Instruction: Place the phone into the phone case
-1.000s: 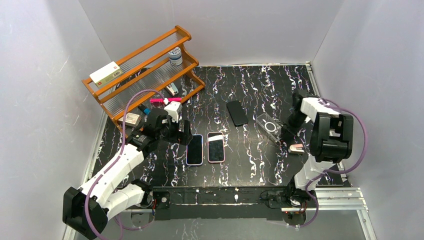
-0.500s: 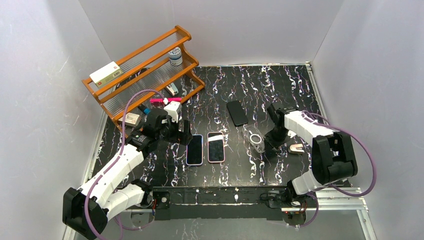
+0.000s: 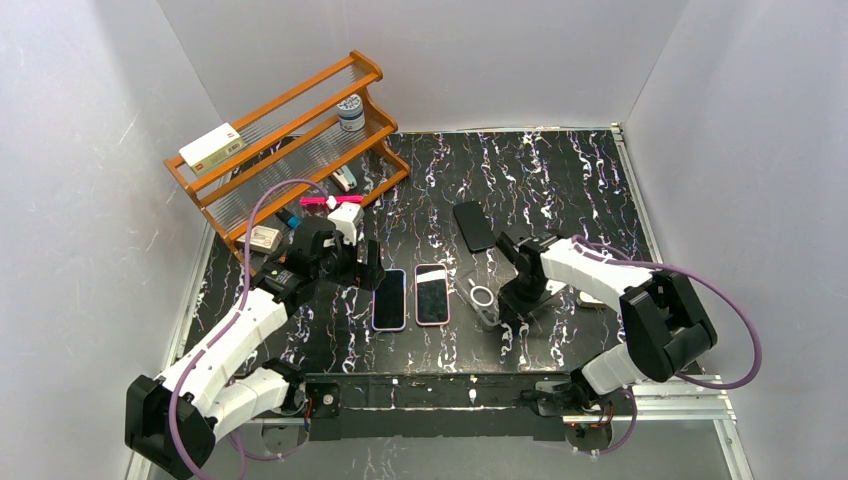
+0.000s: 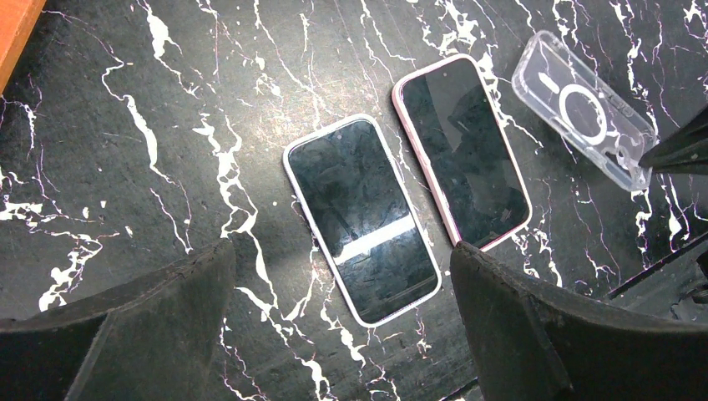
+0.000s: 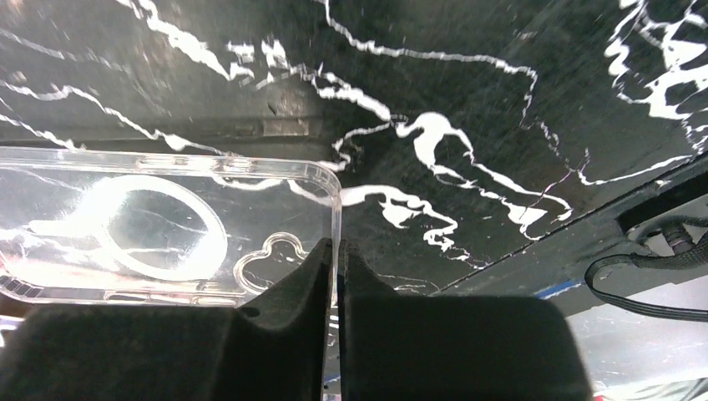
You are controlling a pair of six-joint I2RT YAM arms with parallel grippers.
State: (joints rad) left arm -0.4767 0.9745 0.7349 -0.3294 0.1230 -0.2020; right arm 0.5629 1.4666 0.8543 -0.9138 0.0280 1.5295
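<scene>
Two phones lie side by side near the table's front: one with a pale lilac edge [image 3: 389,299] [image 4: 361,219] and one with a pink edge [image 3: 432,294] [image 4: 462,151]. A third, dark phone [image 3: 474,226] lies further back. My right gripper [image 3: 497,315] [image 5: 337,247] is shut on the end wall of a clear phone case [image 3: 480,300] [image 5: 159,225] with a ring on its back, just right of the pink phone; it also shows in the left wrist view [image 4: 584,121]. My left gripper [image 3: 366,268] [image 4: 342,284] is open and empty above the lilac phone.
A wooden rack [image 3: 285,140] with a white box and a jar stands at the back left. Small items lie by its foot. A small pinkish object [image 3: 590,296] lies behind the right arm. The table's front edge [image 5: 584,225] is close to the case.
My right gripper has carried the clear case from the right side leftward and toward the front, to beside the pink-edged phone. The left arm has not moved.
</scene>
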